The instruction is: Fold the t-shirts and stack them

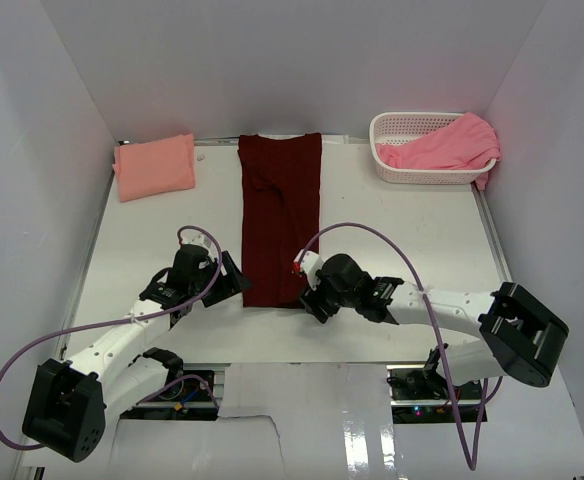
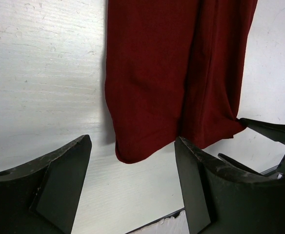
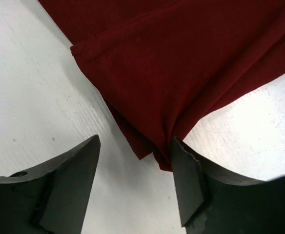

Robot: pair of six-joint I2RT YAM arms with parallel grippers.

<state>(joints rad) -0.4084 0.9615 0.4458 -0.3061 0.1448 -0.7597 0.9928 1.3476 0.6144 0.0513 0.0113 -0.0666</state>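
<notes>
The dark maroon t-shirt [image 1: 280,215] lies as a long folded strip down the middle of the table. My left gripper [image 1: 234,284] is open at its near left corner; the left wrist view shows the rounded maroon hem [image 2: 147,126] just beyond the open fingers [image 2: 64,180]. My right gripper [image 1: 310,300] is open at the near right corner; the right wrist view shows the layered maroon corner [image 3: 157,122] between the fingers [image 3: 186,180], touching the right one. The salmon-peach t-shirt [image 1: 154,166] lies folded at the back left. The brighter pink t-shirt [image 1: 442,148] is crumpled in the basket.
A white lattice basket [image 1: 392,170] stands at the back right. White walls enclose the table [image 1: 422,230] on three sides. Purple cables loop over both arms. The table's near edge runs just below the grippers.
</notes>
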